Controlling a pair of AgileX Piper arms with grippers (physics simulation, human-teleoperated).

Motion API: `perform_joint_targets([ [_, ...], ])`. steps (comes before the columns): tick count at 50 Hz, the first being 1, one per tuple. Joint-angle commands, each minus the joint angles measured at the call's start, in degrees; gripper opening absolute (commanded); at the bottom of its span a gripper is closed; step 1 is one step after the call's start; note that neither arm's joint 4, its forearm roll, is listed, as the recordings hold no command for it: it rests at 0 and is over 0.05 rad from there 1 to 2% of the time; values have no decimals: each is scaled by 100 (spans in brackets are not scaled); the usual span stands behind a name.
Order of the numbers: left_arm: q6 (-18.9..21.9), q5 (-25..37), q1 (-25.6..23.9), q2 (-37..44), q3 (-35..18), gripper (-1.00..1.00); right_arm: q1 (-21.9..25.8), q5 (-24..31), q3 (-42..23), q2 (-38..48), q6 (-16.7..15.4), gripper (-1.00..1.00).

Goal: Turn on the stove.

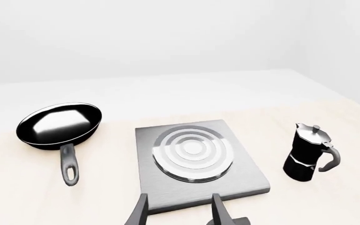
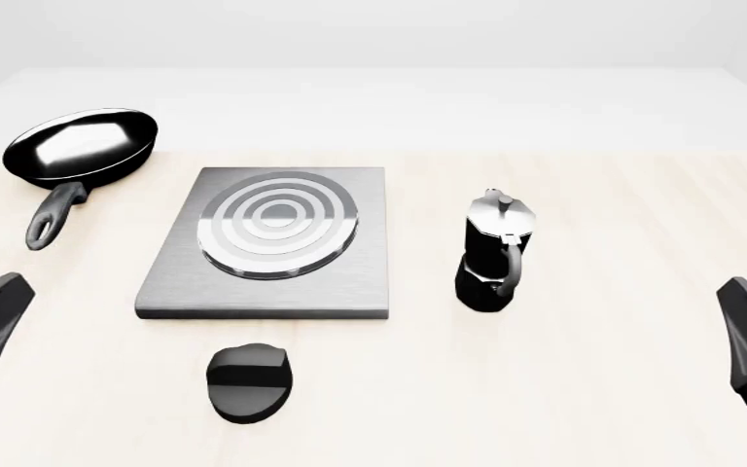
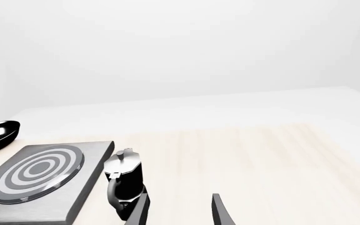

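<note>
A grey metal stove point(image 2: 269, 243) with one round ringed burner lies flat near the middle of a pale wooden table point(image 2: 607, 389). Just beside its near edge, apart from it, sits a round black knob point(image 2: 252, 381) with a raised ridge across its top. A black frying pan point(image 2: 78, 151) rests at the far left, handle pointing toward the arms, and a black moka pot point(image 2: 493, 253) stands upright to the right of the stove.

Both arms are held back at the near corners, well apart from everything. The left end effector point(image 1: 181, 211) points toward the stove, its two fingers spread with nothing between them. The right end effector point(image 3: 178, 210) faces the table beyond the moka pot, fingers likewise apart and empty.

The step in hand looks like the approach to the knob, not yet begun. The left arm seems better placed. To do it well, it should descend from above, line its fingers up on either side of the ridge, close firmly, then twist without dragging the knob sideways.
</note>
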Motion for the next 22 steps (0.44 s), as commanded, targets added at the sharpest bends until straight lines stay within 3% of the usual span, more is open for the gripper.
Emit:
perform_joint_targets([
  [1, 108, 111, 210, -246, 35, 100, 10, -62, 0, 70, 15, 100],
  [22, 436, 150, 675, -246, 454, 100, 32, 89, 1, -139, 17, 100],
])
